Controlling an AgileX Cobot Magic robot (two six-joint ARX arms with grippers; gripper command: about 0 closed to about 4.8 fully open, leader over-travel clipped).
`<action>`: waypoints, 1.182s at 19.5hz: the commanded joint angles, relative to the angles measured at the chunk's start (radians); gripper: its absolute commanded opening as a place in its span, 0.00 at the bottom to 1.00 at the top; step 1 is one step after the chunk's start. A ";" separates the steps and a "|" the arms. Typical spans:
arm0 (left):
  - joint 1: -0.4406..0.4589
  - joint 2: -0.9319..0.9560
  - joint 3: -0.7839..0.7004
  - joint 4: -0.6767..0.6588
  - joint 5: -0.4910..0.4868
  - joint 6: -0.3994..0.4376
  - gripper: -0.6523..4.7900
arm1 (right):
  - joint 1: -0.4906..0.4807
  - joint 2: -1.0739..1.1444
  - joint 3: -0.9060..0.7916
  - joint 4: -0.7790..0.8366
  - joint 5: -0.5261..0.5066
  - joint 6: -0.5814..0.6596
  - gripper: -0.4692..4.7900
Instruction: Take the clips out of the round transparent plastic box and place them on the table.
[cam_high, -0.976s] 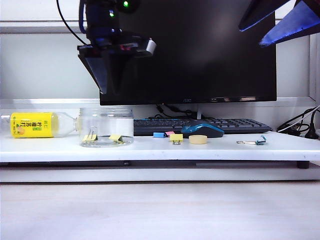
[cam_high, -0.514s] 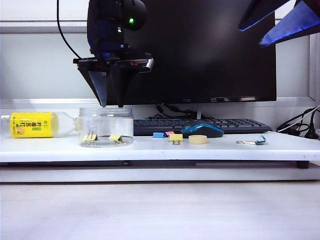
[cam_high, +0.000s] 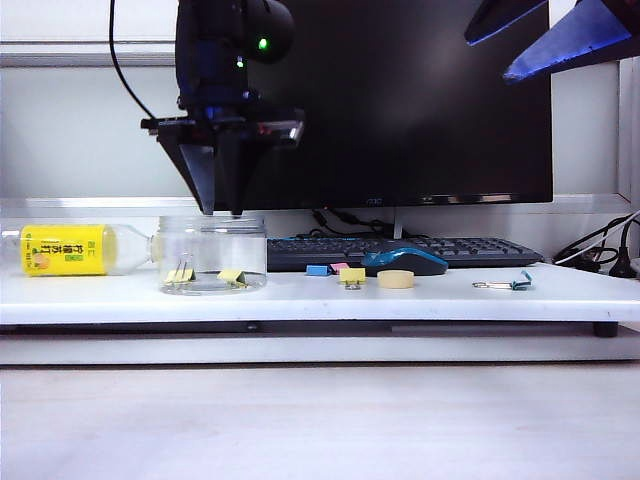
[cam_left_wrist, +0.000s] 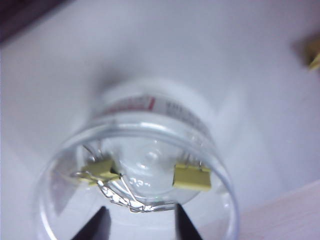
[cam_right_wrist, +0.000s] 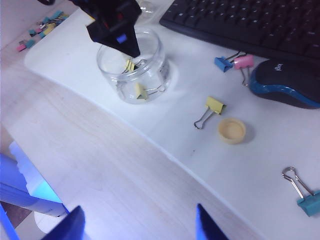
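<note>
Above the jar mouth, left gripper poised to dip for yellow clips

Near the table's left end, the round transparent plastic box holds two clips; the narrowing, empty jaws could strike the rim, tip the light jar, or snag tangled wire handles; right gripper hangs wide apart over the front edge

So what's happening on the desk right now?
The left tool hangs just above the mouth of the round transparent plastic box, jaws apart, holding nothing. Two yellow clips are in the box; a third yellow clip already lies on the table near the mouse. The right tool is open and empty, raised off to the right.
</note>
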 joint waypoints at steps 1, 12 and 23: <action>0.000 -0.004 -0.056 -0.004 -0.036 0.004 0.45 | 0.001 -0.002 0.005 0.016 -0.007 -0.002 0.63; 0.000 -0.004 -0.111 0.034 -0.140 0.242 0.46 | 0.001 -0.002 0.005 0.015 -0.007 -0.003 0.63; 0.000 -0.004 -0.111 0.067 -0.140 -0.003 0.46 | 0.001 -0.002 0.005 0.015 -0.007 -0.004 0.63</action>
